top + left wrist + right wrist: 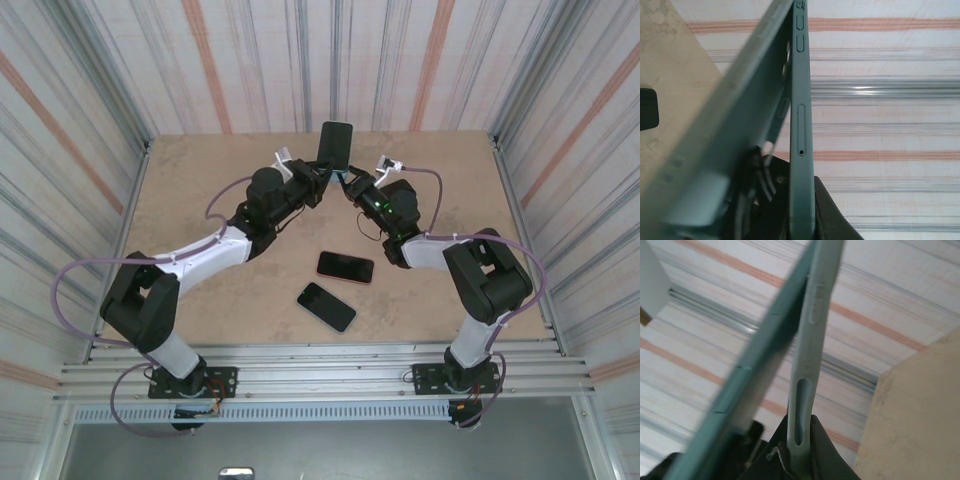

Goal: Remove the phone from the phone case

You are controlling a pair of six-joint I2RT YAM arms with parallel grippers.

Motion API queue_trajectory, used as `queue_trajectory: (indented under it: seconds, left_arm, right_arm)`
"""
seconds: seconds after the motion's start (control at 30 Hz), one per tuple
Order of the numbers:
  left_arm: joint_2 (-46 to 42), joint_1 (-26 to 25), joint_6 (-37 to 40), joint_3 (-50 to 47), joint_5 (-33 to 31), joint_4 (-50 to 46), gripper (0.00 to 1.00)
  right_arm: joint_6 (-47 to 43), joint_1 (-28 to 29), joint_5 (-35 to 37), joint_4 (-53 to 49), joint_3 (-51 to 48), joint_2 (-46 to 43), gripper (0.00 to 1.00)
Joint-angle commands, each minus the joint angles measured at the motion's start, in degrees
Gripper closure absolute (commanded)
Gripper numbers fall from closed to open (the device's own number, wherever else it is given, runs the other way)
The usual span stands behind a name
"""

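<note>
Striped walls ring a tan table point(200, 200). Held aloft over its far middle, the left gripper point(320, 178) pinches the teal phone point(801, 100), while the right gripper point(350, 183) pinches the phone case point(816, 340), the two partly peeled apart.

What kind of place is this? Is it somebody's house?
Not a house; most likely a robot test booth. A left arm and a right arm are bolted to a metal rail beside a bare table. Striped panels wall it in. A pink-edged phone and a black phone lie there.
</note>
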Motion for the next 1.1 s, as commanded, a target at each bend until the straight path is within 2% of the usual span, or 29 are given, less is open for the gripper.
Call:
queue_trajectory:
  seconds: [0.0, 0.17, 0.37, 0.57, 0.73, 1.07]
  left_arm:
    - [-2.1, -0.3, 2.4, 3.6, 2.0, 2.9, 0.98]
    - [-3.8, 0.3, 3.5, 3.0, 3.1, 1.2, 1.00]
    - [-8.0, 4.4, 4.4, -1.7, 5.8, -1.2, 1.00]
    - [-11.6, 11.8, 5.5, -10.3, 10.5, -2.3, 1.00]
    - [-12.6, 17.8, 6.5, -17.6, 12.2, -0.1, 1.00]
    - [-9.5, 33.2, 10.8, -26.4, 21.1, 5.2, 1.00]
  right_arm:
    - [-8.5, 1.2, 3.9, -9.0, 0.8, -2.0, 1.00]
    - [-9.5, 0.7, 5.7, -12.1, 1.3, -1.4, 1.00]
    - [-8.4, -0.1, 4.7, -11.8, 1.8, 0.0, 1.00]
    - [-7.2, 1.3, 3.4, -13.8, 4.3, 2.3, 1.00]
    - [-8.3, 4.0, 4.8, -22.8, 8.4, 3.6, 1.00]
    - [-7.9, 9.6, 9.7, -37.6, 17.3, 7.9, 1.00]
